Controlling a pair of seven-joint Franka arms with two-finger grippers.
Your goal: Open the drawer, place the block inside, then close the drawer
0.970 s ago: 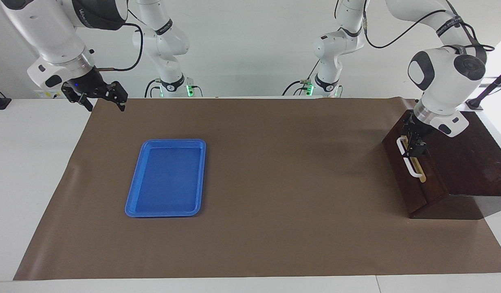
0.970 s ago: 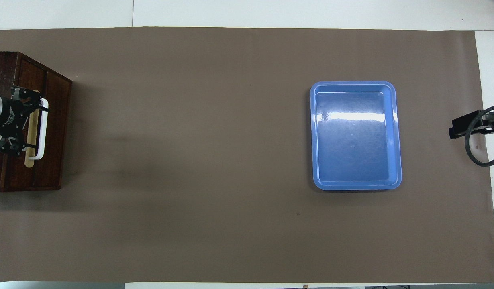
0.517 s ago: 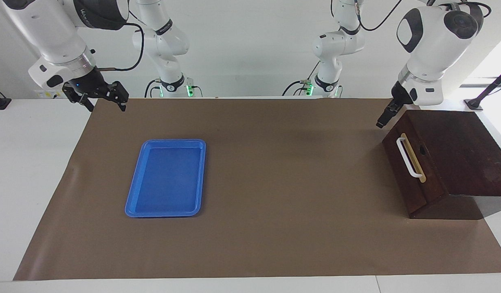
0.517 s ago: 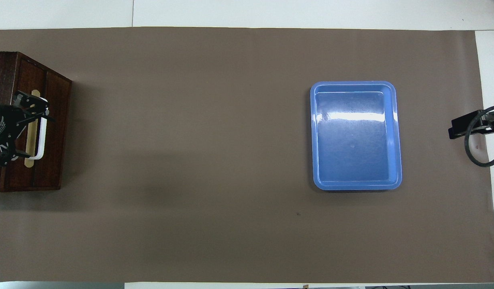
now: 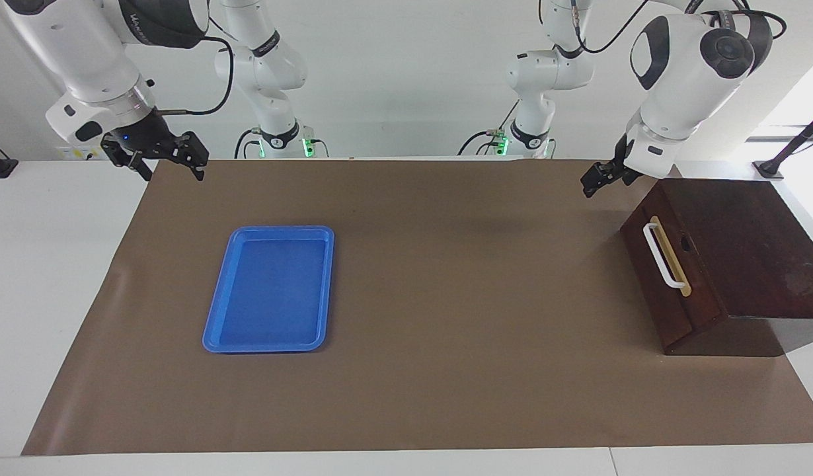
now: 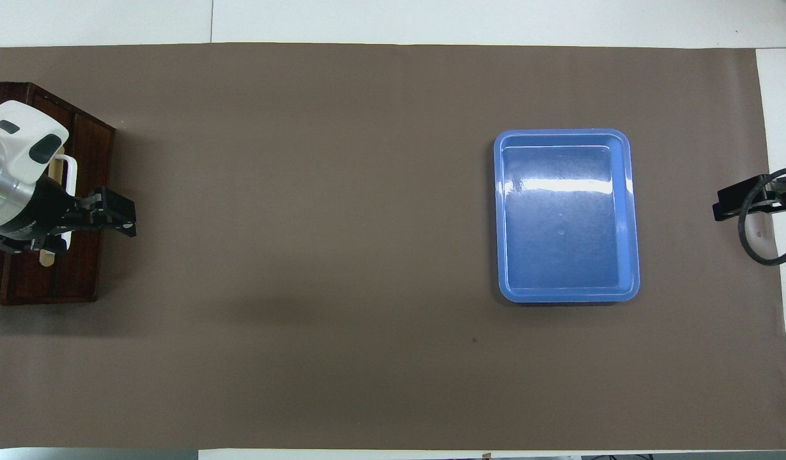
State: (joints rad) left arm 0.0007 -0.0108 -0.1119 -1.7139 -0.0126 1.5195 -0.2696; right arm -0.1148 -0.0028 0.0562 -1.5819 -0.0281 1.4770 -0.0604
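Note:
The drawer sits shut in its dark brown wooden box at the left arm's end of the table. Its white bar handle is free. My left gripper hangs in the air over the mat just in front of the drawer. It is open, holds nothing and is clear of the handle. My right gripper waits open above the mat's edge at the right arm's end. The block is out of view.
A blue tray lies on the brown mat toward the right arm's end. The wooden box top rises above the table at the other end.
The left gripper has left the drawer handle, risen, and swung out over the mat in front of the drawer. The drawer stays shut. The right arm has barely moved.

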